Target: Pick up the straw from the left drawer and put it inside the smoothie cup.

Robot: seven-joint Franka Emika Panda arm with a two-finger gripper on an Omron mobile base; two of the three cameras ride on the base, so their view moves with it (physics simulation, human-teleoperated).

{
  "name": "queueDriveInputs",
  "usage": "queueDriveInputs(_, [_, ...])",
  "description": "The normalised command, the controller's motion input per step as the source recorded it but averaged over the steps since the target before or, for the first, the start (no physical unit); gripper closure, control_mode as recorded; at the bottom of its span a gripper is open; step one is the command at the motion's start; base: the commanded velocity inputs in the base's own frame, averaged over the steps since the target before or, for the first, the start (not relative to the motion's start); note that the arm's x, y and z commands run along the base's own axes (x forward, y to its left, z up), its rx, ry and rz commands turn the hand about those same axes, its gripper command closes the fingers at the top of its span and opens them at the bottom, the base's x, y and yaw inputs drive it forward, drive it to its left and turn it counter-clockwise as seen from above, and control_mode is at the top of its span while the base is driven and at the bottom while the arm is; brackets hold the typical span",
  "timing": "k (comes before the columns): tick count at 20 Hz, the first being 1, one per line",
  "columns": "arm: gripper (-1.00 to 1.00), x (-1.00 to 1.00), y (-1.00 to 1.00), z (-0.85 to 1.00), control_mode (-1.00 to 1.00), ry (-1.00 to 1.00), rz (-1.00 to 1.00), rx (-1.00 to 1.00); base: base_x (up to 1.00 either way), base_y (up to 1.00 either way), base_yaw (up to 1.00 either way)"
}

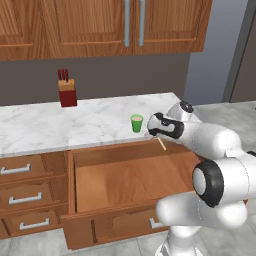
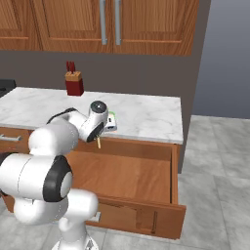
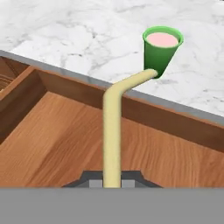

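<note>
In the hand view, the gripper (image 3: 112, 180) at bottom centre is clamped on the thin pale yellow-green straw (image 3: 112, 131), which rises up mid-frame. It bends toward the small green tapered smoothie cup (image 3: 162, 50) with pinkish contents at upper right, its tip meeting the cup's lower side. The cup stands on the white marble bench (image 3: 78, 39). Below it, the wide brown wooden left drawer (image 1: 125, 180) is pulled open across the lower centre of the left base view.

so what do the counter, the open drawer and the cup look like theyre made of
Counter: white, grey-veined surface, likely polished marble or stone. Left drawer: brown with visible grain, looks like wood, matte. Smoothie cup: plain uniform green, probably plastic, though the render leaves it open.
</note>
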Motion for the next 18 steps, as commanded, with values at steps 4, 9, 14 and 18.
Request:
queueDriveInputs(4, [1.00,0.22,-0.16,0.89,-1.00,-0.12,0.15,0.20,0.00,0.00,0.00])
queueDriveInputs(9, [1.00,0.30,-0.01,0.49,-1.00,-0.13,0.11,0.22,0.00,0.00,0.00])
queueDriveInputs(14, [1.00,0.30,0.00,0.08,-1.00,-0.18,0.01,0.25,0.00,0.00,0.00])
queueDriveInputs(18, [1.00,0.32,0.00,0.00,-1.00,-0.20,0.01,0.30,0.00,0.00,0.00])
